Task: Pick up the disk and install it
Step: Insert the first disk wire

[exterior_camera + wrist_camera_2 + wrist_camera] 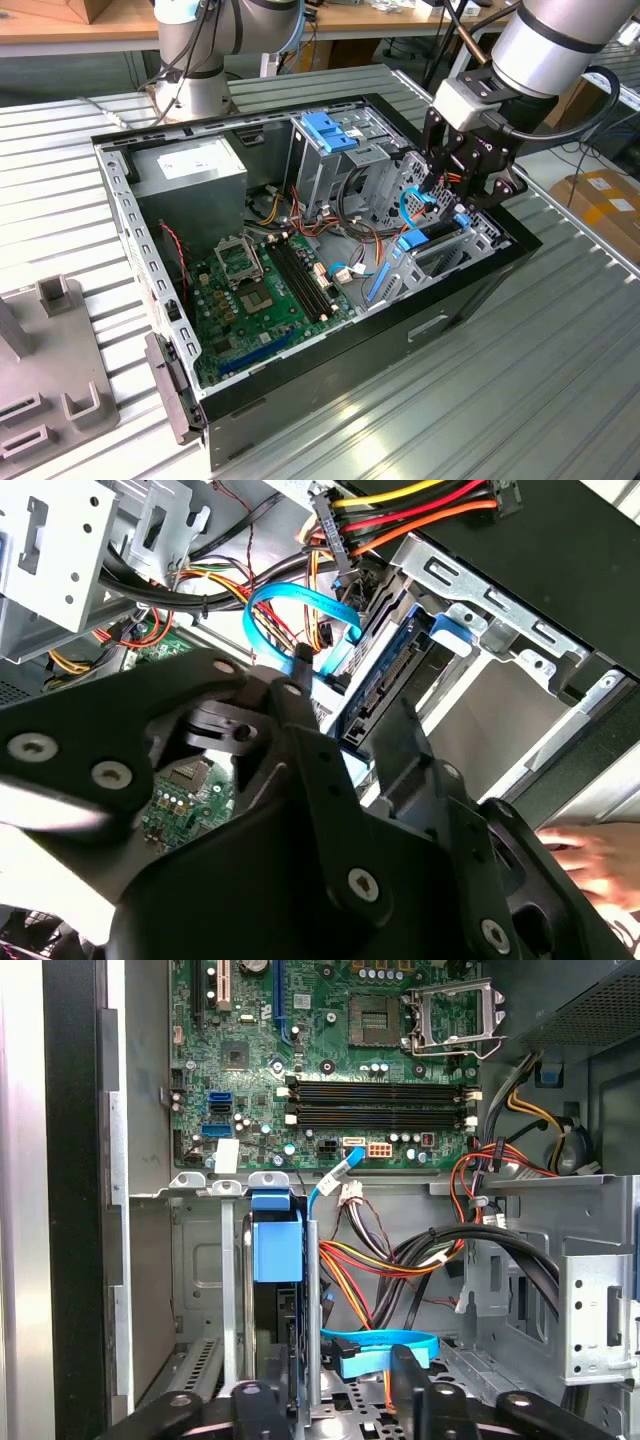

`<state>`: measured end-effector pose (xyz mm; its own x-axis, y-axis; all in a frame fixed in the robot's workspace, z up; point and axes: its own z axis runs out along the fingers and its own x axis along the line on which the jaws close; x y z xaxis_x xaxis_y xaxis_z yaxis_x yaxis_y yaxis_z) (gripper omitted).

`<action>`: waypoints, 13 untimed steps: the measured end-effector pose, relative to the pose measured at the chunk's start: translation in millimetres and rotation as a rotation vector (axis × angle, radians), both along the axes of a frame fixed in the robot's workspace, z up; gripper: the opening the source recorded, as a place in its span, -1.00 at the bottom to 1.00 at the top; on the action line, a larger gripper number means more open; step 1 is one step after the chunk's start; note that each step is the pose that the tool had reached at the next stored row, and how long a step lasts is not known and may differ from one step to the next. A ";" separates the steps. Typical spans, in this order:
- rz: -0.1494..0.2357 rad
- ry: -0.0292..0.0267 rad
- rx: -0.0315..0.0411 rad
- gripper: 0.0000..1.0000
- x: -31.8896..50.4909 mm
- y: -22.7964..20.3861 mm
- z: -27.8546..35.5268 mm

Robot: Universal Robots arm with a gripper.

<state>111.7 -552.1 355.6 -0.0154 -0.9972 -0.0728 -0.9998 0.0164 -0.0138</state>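
Observation:
The disk [435, 238] stands on edge in the drive bay at the case's corner on the exterior view's right, its blue rails showing between the metal bay walls. In the first wrist view its blue rail end [275, 1245] points toward the motherboard. In the second wrist view its connector edge [385, 680] sits in the slot. My gripper [462, 195] hangs just above that bay, open, its black fingers [412, 1385] spread apart with nothing clamped between them.
The open computer case [130, 230] lies on a ribbed metal table. Inside are a motherboard [260, 290], a grey box with a white sticker [190, 170], a blue bracket [325, 130] and a blue cable [385, 1345]. A hand [590, 860] rests outside the case.

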 end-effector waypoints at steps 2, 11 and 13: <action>0.000 0.0000 0.0001 0.14 0.0 0.0 -0.1; 0.000 0.0000 0.0000 -0.39 0.0 -0.3 -0.2; 0.000 0.0000 0.0000 -0.39 0.0 -0.3 -0.2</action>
<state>111.7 -552.4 355.4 -0.0153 -0.9972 -0.0728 -0.9998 0.0164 -0.0138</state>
